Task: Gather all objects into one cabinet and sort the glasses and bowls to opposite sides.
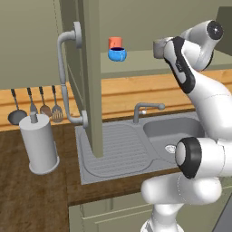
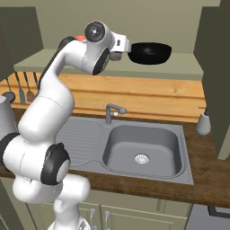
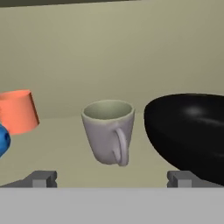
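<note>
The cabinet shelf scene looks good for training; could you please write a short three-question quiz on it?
1. True or false: the grey mug lies on its side.
2. In the hand view, what sits beside the orange-red cup? A) blue bowl B) black dish C) a kettle
3. Are the gripper fingers open or shut?

Key: 1 false, it stands upright; 2 A; 3 open, either side of the mug, not touching it.

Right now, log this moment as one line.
jaws open, empty | grey mug centred ahead on shelf | black dish right | orange-red cup left
</note>
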